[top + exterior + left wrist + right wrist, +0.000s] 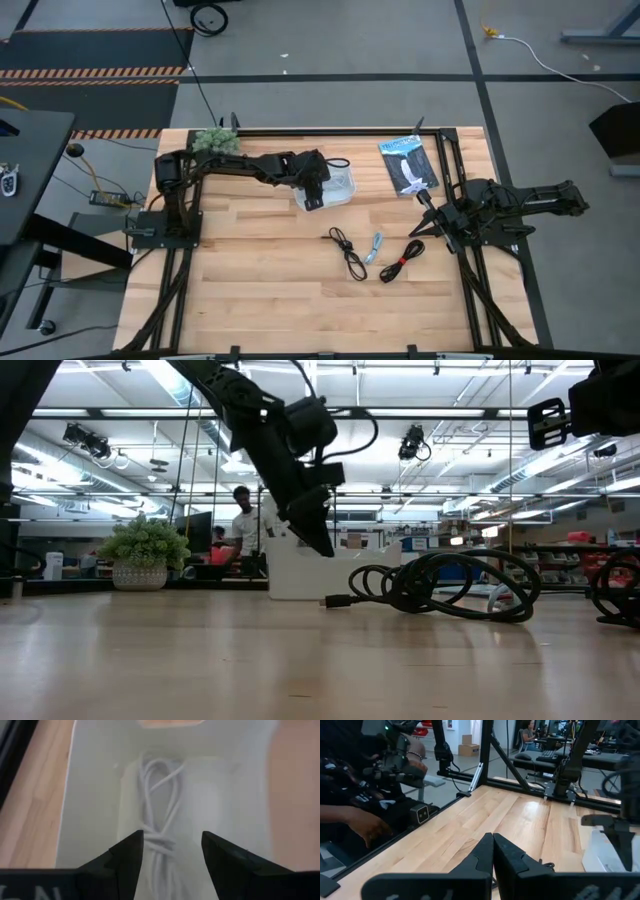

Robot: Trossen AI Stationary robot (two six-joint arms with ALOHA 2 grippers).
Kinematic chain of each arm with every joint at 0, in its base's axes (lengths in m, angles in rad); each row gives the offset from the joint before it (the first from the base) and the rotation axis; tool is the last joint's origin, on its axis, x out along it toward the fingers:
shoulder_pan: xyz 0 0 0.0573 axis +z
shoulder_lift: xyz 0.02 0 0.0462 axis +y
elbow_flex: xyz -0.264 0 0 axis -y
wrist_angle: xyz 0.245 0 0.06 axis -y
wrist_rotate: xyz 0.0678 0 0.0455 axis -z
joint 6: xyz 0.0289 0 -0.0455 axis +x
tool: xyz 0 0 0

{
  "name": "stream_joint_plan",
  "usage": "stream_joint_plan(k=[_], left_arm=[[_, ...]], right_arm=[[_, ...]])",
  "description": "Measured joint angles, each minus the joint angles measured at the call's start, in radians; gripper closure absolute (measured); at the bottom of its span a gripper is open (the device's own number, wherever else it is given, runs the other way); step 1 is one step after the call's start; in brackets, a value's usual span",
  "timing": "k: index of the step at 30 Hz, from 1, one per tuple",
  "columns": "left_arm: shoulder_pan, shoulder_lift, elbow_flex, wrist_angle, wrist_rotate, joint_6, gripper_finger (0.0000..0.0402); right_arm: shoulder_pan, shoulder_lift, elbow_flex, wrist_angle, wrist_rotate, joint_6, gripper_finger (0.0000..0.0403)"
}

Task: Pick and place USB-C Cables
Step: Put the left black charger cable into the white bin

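Nearest thing: two dark fingers (127, 857) of the left gripper (172, 852), spread apart and holding nothing, hang right over the white cable (160, 815) lying coiled in the white tray (95, 790).
Left gripper: it sits above the tray (340, 188) at the middle of the desk's far half, its arm reaching in from the left side.
White tray: its walls close round the white cable on every side; pale wood shows just outside its rim.
Plant: a small green potted plant (214, 141) stands at the far edge of the desk (250, 290), behind the left arm and clear of the tray.
Open room: the near half of the desk is bare wood from the left rail across to the cables.
Black cable: a loose black coil (347, 251) lies near the middle, in front of the tray and apart from it.
Blue-grey cable: a short light one (374, 246) lies just beside the black coil, on its right.
Red-tied cable: a black coil with a red tie (402, 261) lies a little further right, near the right gripper.
Dark packet: a flat dark packet with white print (408, 165) lies near the far right edge, well apart from the cables.
Right gripper: it (424, 227) waits raised by the right rail, fingers (480, 852) pressed together on nothing.
Beyond the desk: a person's hand (367, 827) and sleeve show past the edge.
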Motion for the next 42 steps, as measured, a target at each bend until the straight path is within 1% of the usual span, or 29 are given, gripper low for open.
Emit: stream_joint_plan(k=[8, 15, 24, 27, 35, 39, 42], left_arm=[[-0.08, -0.028, 0.0, 0.05, -0.002, 0.062, 0.0191], [-0.169, -0.028, 0.0, 0.088, 0.004, 0.065, 0.0191], [-0.266, -0.027, 0.0, 0.174, 0.007, 0.074, 0.0191], [-0.287, -0.027, 0.0, 0.186, 0.035, 0.083, 0.0191], [-0.311, -0.019, 0.0, 0.253, 0.188, 0.081, 0.0191], [-0.314, -0.019, 0.001, 0.311, 0.198, 0.055, 0.0193], [-0.32, -0.019, 0.04, 0.291, 0.198, 0.053, 0.02]], right_arm=[[0.0, 0.0, 0.0, 0.004, 0.0, 0.0, 0.0387], [0.0, 0.0, 0.0, 0.004, 0.0, 0.0, 0.0387], [0.0, 0.0, 0.0, 0.004, 0.0, 0.0, 0.0387], [0.0, 0.0, 0.0, 0.004, 0.0, 0.0, 0.0387], [0.0, 0.0, 0.0, 0.004, 0.0, 0.0, 0.0387], [0.0, 0.0, 0.0, 0.006, 0.0, 0.0, 0.0387], [0.0, 0.0, 0.0, 0.007, 0.0, 0.0, 0.0387]])
